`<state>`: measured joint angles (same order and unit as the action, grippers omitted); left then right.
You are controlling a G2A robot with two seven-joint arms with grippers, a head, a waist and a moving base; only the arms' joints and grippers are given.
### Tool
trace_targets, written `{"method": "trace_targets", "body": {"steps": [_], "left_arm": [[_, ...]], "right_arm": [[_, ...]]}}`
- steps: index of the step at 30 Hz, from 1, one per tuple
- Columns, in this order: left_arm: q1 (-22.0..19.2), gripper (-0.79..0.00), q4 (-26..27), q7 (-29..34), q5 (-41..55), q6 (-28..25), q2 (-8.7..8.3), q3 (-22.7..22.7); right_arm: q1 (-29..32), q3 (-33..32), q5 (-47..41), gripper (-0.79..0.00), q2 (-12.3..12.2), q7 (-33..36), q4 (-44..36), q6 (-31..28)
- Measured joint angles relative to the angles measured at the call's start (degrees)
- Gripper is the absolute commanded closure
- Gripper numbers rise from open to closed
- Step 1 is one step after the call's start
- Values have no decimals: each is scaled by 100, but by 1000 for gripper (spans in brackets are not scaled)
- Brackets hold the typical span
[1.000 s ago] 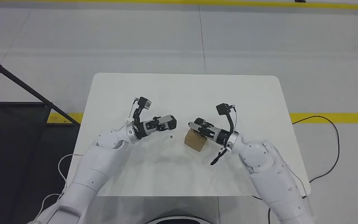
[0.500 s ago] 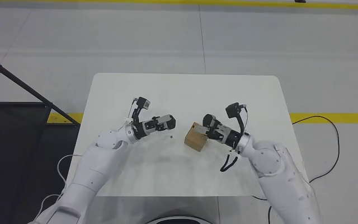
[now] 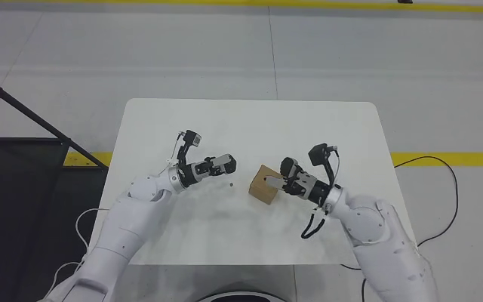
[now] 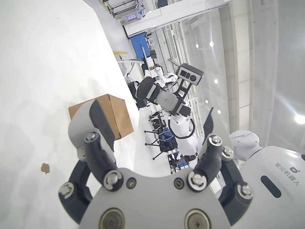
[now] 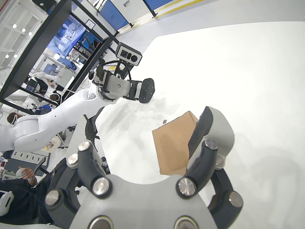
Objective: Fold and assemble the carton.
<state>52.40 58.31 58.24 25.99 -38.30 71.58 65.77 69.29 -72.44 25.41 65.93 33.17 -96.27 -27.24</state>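
Observation:
A small brown carton (image 3: pixel 262 187) stands closed on the white table (image 3: pixel 332 128), near its middle. It also appears as a brown box (image 4: pixel 119 116) in the left wrist view and as a box (image 5: pixel 170 148) in the right wrist view. My left gripper (image 3: pixel 227 164) hovers a short way to the carton's left, open and holding nothing; its fingers (image 4: pixel 101 122) frame the box from afar. My right gripper (image 3: pixel 279 178) sits open at the carton's right side, with one finger (image 5: pixel 206 129) close by the carton's edge and nothing between the jaws.
A tiny brown scrap (image 3: pixel 229 183) lies on the table between the left gripper and the carton, also seen as a scrap (image 4: pixel 45 168) and a speck (image 5: pixel 164 121). The table's edges are far from both grippers.
My right arm has drawn back to the right, off the top of the carton to its right side. The left arm has stayed in place.

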Motion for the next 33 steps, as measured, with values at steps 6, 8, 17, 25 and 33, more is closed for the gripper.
{"method": "trace_targets", "body": {"steps": [6, 8, 17, 25, 33], "left_arm": [[159, -785, 223, -91, -69, 164, -14, -27], [177, -785, 247, -97, -76, 179, -20, -23], [260, -785, 343, -125, -92, 206, -94, 183], [344, -785, 402, -137, -69, 237, -133, 267], [345, -785, 394, -10, -107, 307, -173, 312]], "right_arm": [[688, -240, 146, -785, -79, 23, -454, 163], [818, -252, 75, -785, -94, 140, -453, 213], [656, 6, -437, -785, -50, 25, 248, 200], [176, 339, -268, -785, 33, -360, 764, 217], [-408, 732, -196, -785, 139, -485, 1177, 129]]}}
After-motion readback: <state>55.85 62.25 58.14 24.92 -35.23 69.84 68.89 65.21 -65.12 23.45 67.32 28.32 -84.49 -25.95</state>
